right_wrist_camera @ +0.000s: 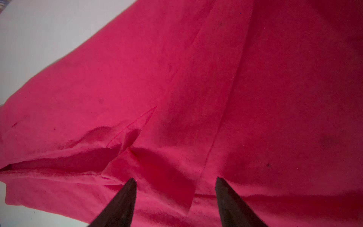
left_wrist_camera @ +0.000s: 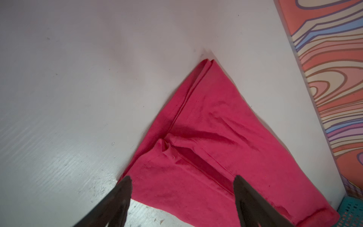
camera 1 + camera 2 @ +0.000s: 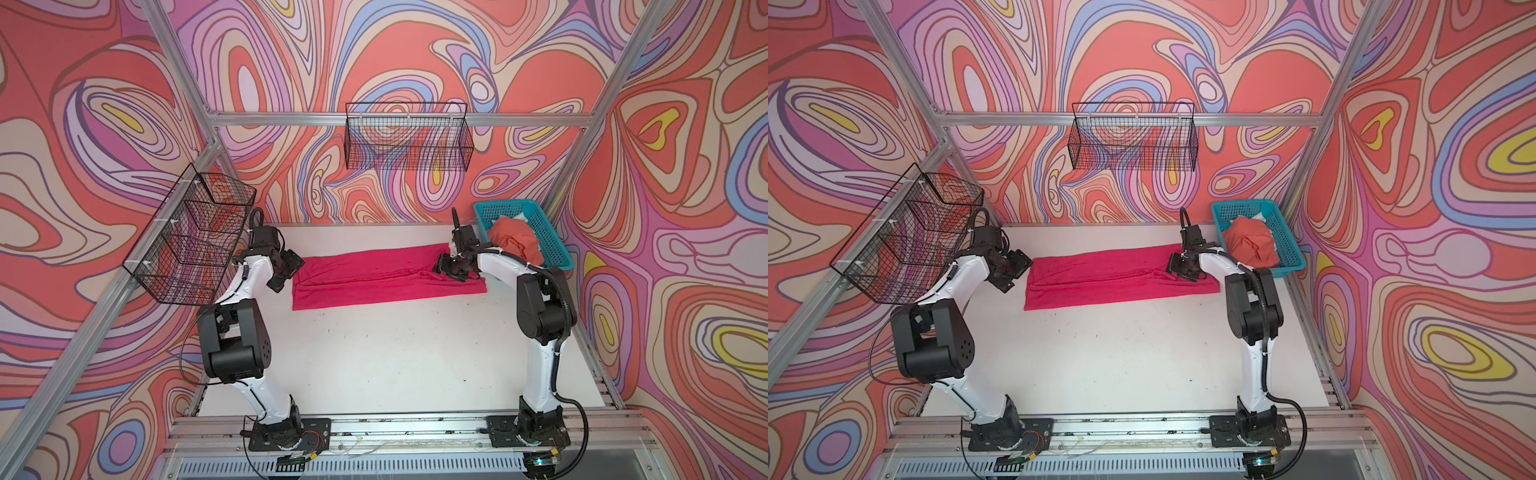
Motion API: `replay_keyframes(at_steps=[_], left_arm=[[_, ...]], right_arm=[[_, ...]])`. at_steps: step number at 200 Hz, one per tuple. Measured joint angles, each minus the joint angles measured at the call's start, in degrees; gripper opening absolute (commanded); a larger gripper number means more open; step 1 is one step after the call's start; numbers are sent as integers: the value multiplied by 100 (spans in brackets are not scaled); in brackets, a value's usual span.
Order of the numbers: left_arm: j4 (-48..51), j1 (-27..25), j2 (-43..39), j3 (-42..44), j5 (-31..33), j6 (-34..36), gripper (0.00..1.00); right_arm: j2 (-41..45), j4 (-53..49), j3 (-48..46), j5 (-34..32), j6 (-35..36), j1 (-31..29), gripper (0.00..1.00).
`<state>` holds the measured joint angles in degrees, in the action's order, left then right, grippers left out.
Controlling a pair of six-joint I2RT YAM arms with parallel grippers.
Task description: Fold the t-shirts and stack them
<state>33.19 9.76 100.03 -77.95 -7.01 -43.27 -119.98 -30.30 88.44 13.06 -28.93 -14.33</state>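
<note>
Currently the magenta-pink t-shirt (image 3: 386, 276) lies flat on the desk (image 3: 374, 365) as a long folded band, apparently ready for its next fold. The left pincer (image 2: 182, 182) and right pincer (image 1: 175, 179) hang over its opposite ends, jaws apart, gripping nothing. The orange-coral t-shirt (image 3: 517, 245) sits crumpled in the teal basket (image 3: 505, 203).

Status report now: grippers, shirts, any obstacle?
Left gripper and right gripper open, empty, at ends of pink shirt. Folded long on table; orange shirt in basket. Nothing in the way.
</note>
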Motion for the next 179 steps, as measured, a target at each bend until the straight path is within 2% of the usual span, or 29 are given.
replay_keyframes(at_steps=[40,67,115,141,151,179], left_arm=[[9,-50,-9,260,0,2,84],[39,-50,-9,317,2,2,84],[39,-50,-15,317,0,4,83],[37,-50,-15,317,0,7,83],[39,-50,-15,317,0,13,83],[39,-50,-15,317,0,15,83]], right_arm=[[0,127,-105,70,-245,-74,66],[0,295,-140,107,-382,-76,55],[0,466,-326,160,-614,-76,18],[0,531,-328,186,-636,-79,3],[0,542,-328,179,-691,-81,0],[0,542,-326,177,-669,-83,0]])
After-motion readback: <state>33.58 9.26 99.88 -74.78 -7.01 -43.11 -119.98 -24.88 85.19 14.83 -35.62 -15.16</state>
